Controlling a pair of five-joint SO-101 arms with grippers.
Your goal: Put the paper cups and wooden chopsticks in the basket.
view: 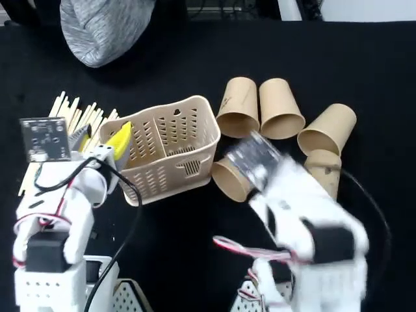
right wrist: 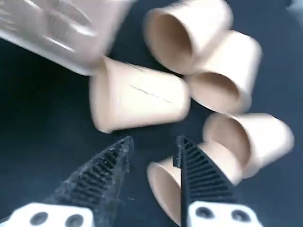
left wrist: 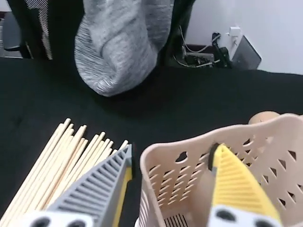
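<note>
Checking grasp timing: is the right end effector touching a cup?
Cannot tell. Right wrist view: the right end effector overlaps a paper cup; contact unclear.

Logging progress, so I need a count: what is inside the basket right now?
Inside the basket, nothing lies on the floor that shows. The left gripper straddles one wall, its yellow finger inside, covering the corner beneath it, so that spot cannot be checked.

The left gripper (left wrist: 170,163) - jaws spread wide - sits toward the table's (view: 364,58) left edge; the right gripper (right wrist: 154,144), jaws parted, points down right of centre.
</note>
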